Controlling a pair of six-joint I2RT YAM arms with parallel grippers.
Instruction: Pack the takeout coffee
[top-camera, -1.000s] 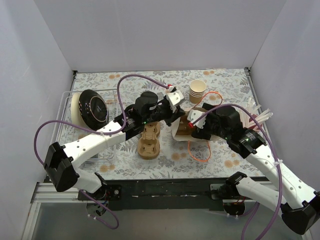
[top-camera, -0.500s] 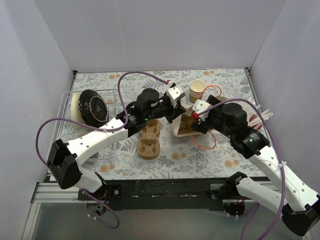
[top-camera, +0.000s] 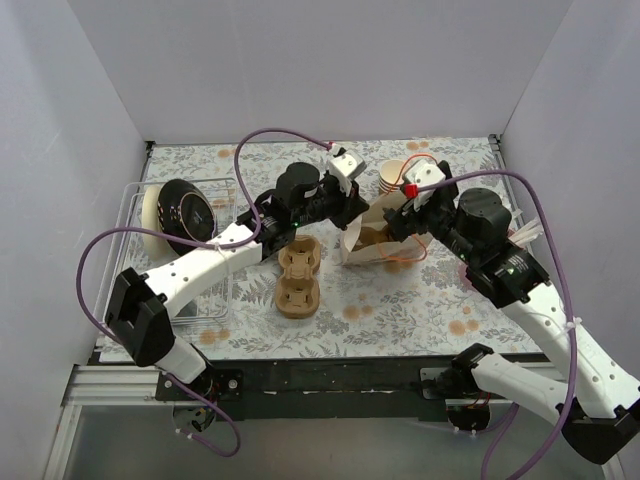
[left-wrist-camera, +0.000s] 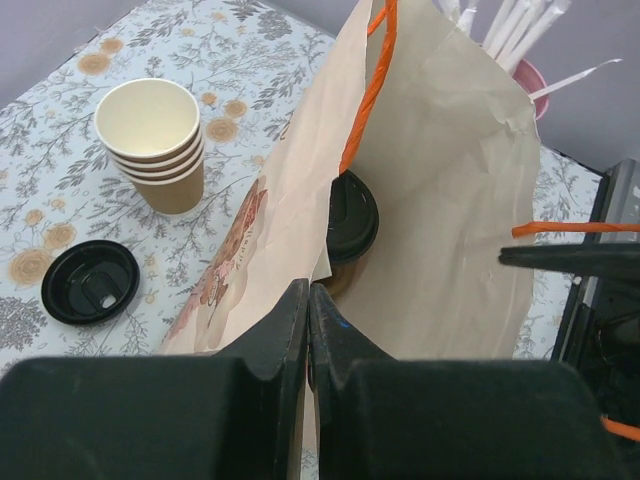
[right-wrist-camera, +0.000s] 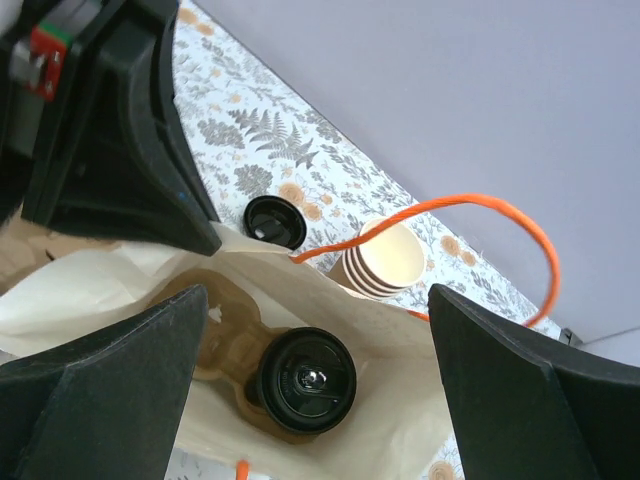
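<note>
On the floral-print tabletop (top-camera: 430, 300), the left gripper (left-wrist-camera: 308, 300) pinches the rim of the cream paper bag with orange handles (left-wrist-camera: 440, 200). The cream-tan paper cup with round black lid (right-wrist-camera: 305, 378) stands upright inside the bag, directly below the right gripper (right-wrist-camera: 315, 300), whose jaws gape wide and empty.

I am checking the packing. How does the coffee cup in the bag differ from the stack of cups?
The coffee cup wears a black lid; the stack is lidless. The coffee cup is single; the stack is several nested cups. The coffee cup stands inside the bag; the stack stands on the table outside it. Both are upright.
</note>
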